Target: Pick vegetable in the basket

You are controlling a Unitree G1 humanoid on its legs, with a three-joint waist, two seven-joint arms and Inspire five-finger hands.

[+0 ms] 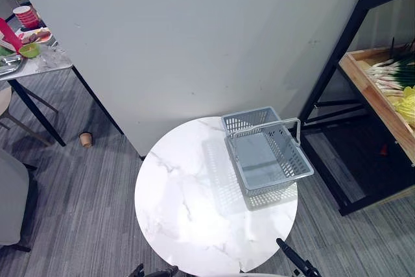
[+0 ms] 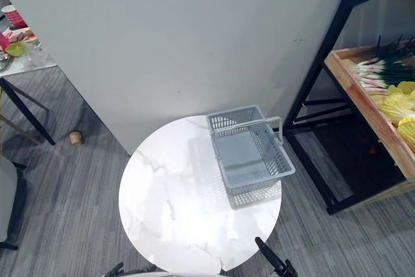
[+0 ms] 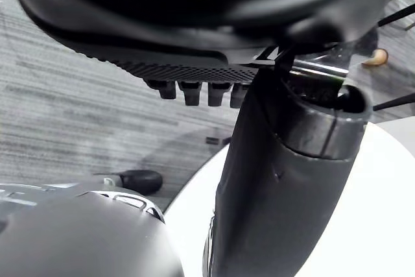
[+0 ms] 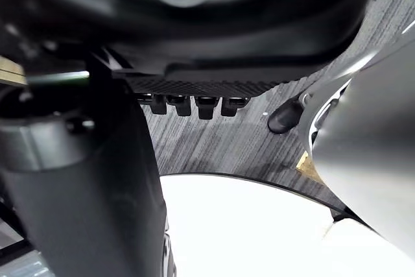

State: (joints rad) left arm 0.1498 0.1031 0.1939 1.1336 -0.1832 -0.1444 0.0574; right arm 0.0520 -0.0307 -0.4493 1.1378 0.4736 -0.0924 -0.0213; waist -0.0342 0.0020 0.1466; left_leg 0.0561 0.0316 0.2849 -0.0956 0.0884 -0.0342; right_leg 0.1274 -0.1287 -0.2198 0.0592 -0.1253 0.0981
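An empty grey plastic basket (image 1: 288,160) stands on the far right part of a round white marble table (image 1: 188,212), its handle (image 1: 262,128) raised. Vegetables lie off to the right in a wooden shelf tray (image 2: 363,98): green onions (image 2: 382,69) and yellow-green leafy heads (image 2: 397,105). Both hands are low at the table's near edge and hold nothing. My left hand (image 3: 207,30) shows its thumb (image 3: 285,180) in front and its fingers straight. My right hand (image 4: 227,30) looks the same, and a dark part of it (image 1: 295,261) pokes up at the near right rim.
A black metal rack (image 1: 337,50) carries the shelf tray, right of the table. A white partition (image 1: 194,43) stands close behind the table. At the far left are a table with dishes (image 1: 26,43), a chair (image 1: 10,205) and a paper cup (image 1: 85,139) on the floor.
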